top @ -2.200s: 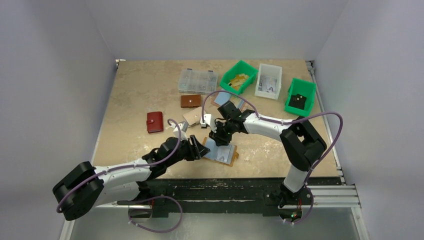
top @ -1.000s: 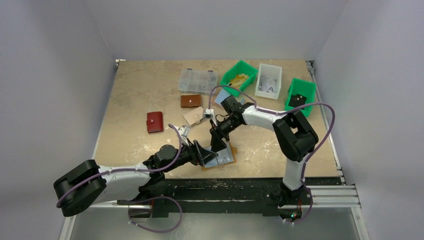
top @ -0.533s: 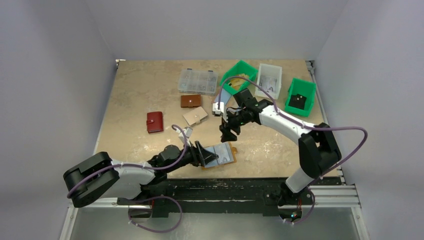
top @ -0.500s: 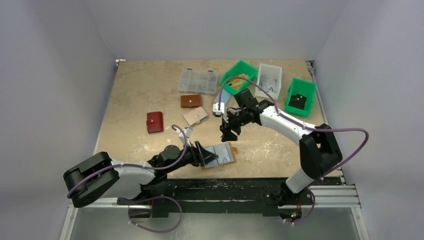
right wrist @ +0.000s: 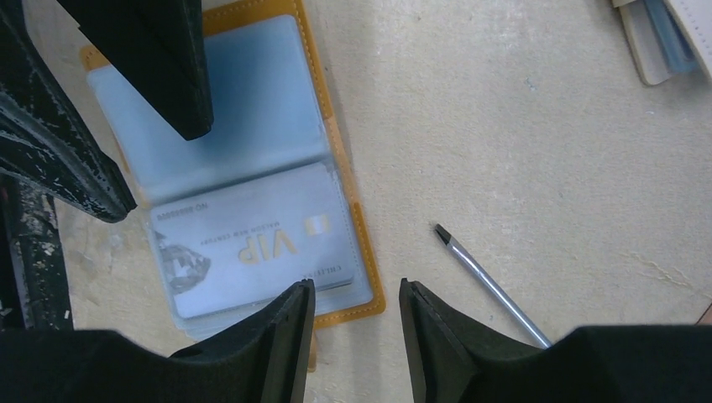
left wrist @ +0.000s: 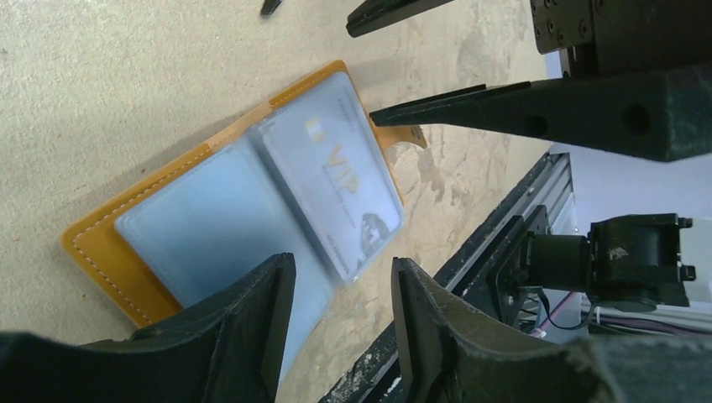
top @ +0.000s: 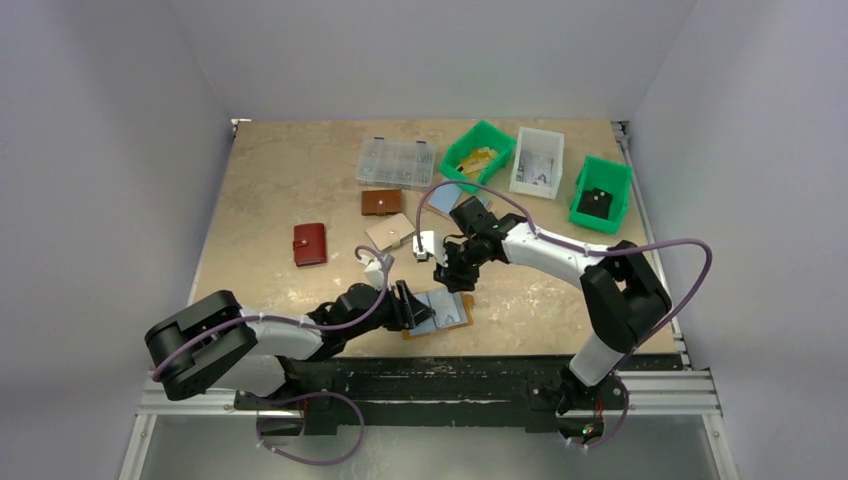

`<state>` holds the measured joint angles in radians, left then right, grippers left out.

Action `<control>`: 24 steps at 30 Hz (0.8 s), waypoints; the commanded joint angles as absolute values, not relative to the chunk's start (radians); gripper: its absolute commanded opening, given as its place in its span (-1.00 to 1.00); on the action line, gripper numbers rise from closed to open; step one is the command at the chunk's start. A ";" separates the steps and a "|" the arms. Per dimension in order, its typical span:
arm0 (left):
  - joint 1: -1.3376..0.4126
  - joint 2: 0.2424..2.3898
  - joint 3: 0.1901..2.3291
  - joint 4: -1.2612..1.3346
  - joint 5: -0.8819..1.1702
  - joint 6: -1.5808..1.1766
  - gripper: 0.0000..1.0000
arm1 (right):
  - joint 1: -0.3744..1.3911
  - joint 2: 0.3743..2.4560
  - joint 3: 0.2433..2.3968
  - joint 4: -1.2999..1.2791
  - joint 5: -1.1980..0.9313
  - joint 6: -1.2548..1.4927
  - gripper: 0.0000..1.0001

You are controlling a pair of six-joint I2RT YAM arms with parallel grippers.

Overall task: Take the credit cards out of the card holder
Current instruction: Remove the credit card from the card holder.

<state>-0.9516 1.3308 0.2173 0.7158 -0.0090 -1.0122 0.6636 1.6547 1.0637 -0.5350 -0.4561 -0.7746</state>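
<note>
Entry: card removal, judged to be at the approach step, with nothing drawn out yet. Left gripper [left wrist: 342,264]: jaws spread, nothing between them, low over the blank half of the holder [top: 445,312]. Holder: mustard, lying open and flat near the table's front edge, between the two grippers. Card [right wrist: 252,243]: silvery, marked VIP, fully seated in the clear sleeve of the other half; whether more cards sit behind it cannot be told. Right gripper [right wrist: 357,290]: jaws spread, empty, poised over the holder's edge beside the card; contact cannot be told. Next move, as judged: left pins the blank half, right finds the card's free edge and slides it out along the sleeve; a thin, flat card offers little to pinch. Table [top: 270,180]: beige, mottled, scuffed; bears red wallet [top: 309,244], brown wallet [top: 381,202], clear box [top: 396,162], and green bins [top: 606,163] flanking a white bin [top: 540,131]. Room: plain white walls [top: 420,50], black rail [top: 450,375] in front.
</note>
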 commanded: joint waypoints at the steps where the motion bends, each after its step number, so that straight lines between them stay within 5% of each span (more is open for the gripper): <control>1: -0.956 1.372 0.267 0.718 -0.032 -1.013 -0.03 | 0.685 1.671 1.055 -0.509 -0.384 -0.805 -0.01; 13: -0.953 1.393 0.270 0.701 -0.060 -1.006 -0.03 | 0.752 1.728 1.082 -0.480 -0.361 -0.720 0.22; 24: -0.953 1.381 0.276 0.674 -0.075 -1.008 -0.03 | 0.745 1.739 1.153 -0.522 -0.568 -0.637 0.43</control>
